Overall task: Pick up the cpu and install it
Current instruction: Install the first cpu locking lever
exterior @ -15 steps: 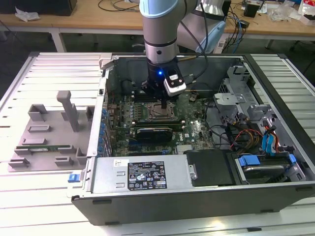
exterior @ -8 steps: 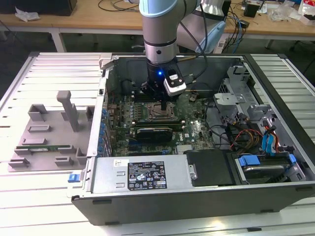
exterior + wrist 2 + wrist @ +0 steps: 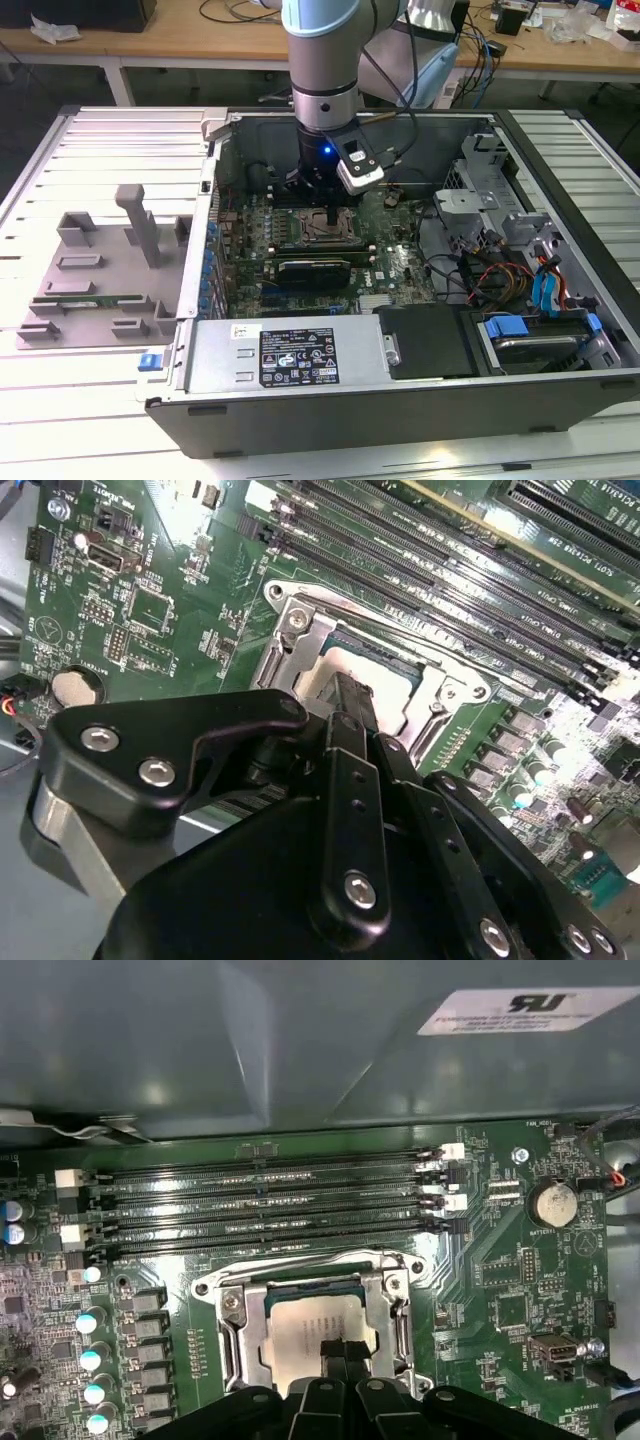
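Note:
The cpu (image 3: 305, 1322) is a pale silvery square lying flat inside the metal socket frame (image 3: 232, 1332) on the green motherboard (image 3: 500, 1290); it also shows in the second wrist view (image 3: 385, 675). My gripper (image 3: 341, 1348) hangs straight over it, its two black fingers pressed together with nothing between them. Their tips (image 3: 351, 692) sit at or just above the cpu's top plate; I cannot tell whether they touch. In the exterior view the gripper (image 3: 332, 216) reaches down into the open computer case onto the socket (image 3: 322, 230).
Rows of black memory slots (image 3: 270, 1210) run beside the socket. A long black card (image 3: 313, 270) lies near it, with cables (image 3: 480, 270) and drive bays at the exterior view's right. A grey fixture tray (image 3: 100, 270) stands outside the case, and the case walls (image 3: 215, 200) close in.

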`<action>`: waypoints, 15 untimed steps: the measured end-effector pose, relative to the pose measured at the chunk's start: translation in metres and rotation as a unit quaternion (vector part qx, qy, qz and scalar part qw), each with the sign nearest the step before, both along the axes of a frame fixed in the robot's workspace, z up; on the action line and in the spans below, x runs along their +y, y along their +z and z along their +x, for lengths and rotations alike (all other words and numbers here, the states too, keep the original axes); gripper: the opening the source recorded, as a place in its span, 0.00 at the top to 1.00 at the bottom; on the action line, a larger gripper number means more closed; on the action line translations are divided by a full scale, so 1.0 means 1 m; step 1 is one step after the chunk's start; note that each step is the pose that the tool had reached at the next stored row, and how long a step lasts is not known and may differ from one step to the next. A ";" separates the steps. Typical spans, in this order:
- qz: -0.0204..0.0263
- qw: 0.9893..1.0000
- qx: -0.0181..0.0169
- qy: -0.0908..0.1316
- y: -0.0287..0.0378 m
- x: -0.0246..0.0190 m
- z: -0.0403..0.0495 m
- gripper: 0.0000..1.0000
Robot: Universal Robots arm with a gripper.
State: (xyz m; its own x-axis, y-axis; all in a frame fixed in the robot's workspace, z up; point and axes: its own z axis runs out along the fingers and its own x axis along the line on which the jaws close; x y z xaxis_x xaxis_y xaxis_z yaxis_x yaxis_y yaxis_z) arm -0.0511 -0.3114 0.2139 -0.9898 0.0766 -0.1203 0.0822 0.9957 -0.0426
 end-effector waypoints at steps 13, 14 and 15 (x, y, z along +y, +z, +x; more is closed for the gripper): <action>0.000 1.000 0.022 0.000 0.0144 0.0000 0.0003 0.89; 0.000 1.000 0.028 0.000 0.0143 0.0000 0.0004 0.89; 0.000 0.999 0.033 0.000 0.0142 0.0000 0.0006 0.89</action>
State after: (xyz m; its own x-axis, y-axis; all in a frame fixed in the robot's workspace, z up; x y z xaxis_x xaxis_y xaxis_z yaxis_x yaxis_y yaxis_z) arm -0.0505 -0.3113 0.2281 -0.9956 0.0767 -0.0544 0.0793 0.9957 -0.0477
